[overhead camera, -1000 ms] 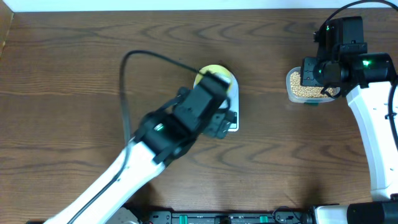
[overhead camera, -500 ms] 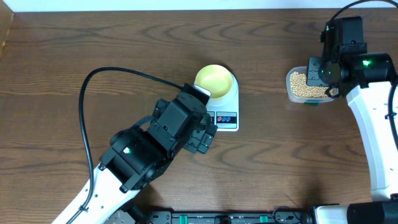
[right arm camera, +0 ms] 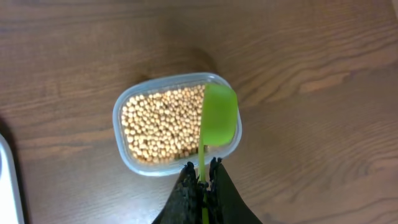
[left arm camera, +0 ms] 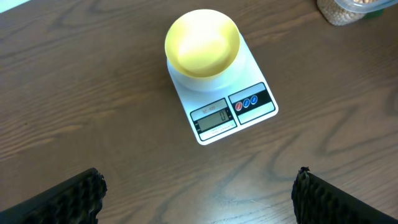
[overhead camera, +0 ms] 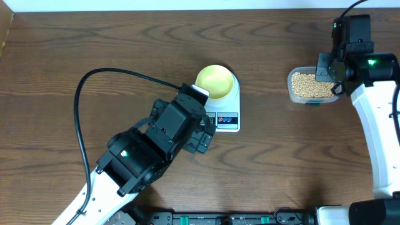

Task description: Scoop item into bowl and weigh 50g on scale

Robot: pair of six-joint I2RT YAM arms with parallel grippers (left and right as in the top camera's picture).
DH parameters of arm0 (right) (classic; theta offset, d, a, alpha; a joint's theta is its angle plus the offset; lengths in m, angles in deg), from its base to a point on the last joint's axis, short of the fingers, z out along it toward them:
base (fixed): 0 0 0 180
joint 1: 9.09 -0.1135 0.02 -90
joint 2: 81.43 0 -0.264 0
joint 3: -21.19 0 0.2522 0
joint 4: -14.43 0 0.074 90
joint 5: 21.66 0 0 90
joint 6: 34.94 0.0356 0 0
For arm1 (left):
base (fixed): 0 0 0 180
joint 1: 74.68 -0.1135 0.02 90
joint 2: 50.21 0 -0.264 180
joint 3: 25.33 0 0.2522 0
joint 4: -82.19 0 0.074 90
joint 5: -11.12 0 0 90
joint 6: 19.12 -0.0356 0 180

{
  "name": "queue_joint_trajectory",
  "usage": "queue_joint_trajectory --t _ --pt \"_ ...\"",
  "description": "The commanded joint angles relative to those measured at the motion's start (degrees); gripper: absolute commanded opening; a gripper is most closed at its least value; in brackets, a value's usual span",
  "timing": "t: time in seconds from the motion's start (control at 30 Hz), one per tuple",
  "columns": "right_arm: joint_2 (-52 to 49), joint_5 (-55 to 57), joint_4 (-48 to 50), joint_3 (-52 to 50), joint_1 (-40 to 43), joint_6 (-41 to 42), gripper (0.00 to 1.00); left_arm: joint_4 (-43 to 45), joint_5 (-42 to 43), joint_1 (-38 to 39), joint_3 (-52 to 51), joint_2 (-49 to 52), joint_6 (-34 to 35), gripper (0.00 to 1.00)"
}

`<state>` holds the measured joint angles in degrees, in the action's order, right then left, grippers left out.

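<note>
The pale yellow bowl (overhead camera: 216,80) stands empty on the white scale (overhead camera: 230,120); both show in the left wrist view, bowl (left arm camera: 201,43) and scale (left arm camera: 249,107). Tan beans (overhead camera: 307,85) fill a clear tub (overhead camera: 291,87), also in the right wrist view (right arm camera: 163,123). My left gripper (left arm camera: 198,194) is open and empty, above the wood in front of the scale. My right gripper (right arm camera: 201,172) is shut on the handle of a green scoop (right arm camera: 219,116), whose head hangs over the tub's right end.
The clear tub's rim (right arm camera: 119,134) sits on the wooden table at the right. The left arm's black cable (overhead camera: 100,78) loops over the table left of the scale. The scale's edge (right arm camera: 7,186) shows at the right wrist view's left.
The left arm has pulled back from over the bowl toward the front left, uncovering bowl and scale. The right gripper has shifted slightly right and back over the tub.
</note>
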<state>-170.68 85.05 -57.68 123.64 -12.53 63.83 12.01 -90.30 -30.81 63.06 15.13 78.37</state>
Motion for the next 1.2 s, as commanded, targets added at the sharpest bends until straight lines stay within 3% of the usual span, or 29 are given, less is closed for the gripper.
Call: queue_joint_trajectory --t 0.0,0.67,1.17 --pt "-3.7 1.2 2.5 -1.6 0.2 0.4 0.01 -0.1 -1.5 -0.2 0.3 -1.2 0.1 0.98" --pt "-14.9 0.7 -1.3 -1.9 2.8 1.9 0.01 -0.1 -1.0 -0.2 0.3 -1.2 0.2 0.98" --pt "-16.9 -17.3 -0.2 -2.2 7.9 1.2 0.01 -0.1 -1.0 -0.2 0.3 -1.2 0.2 0.98"
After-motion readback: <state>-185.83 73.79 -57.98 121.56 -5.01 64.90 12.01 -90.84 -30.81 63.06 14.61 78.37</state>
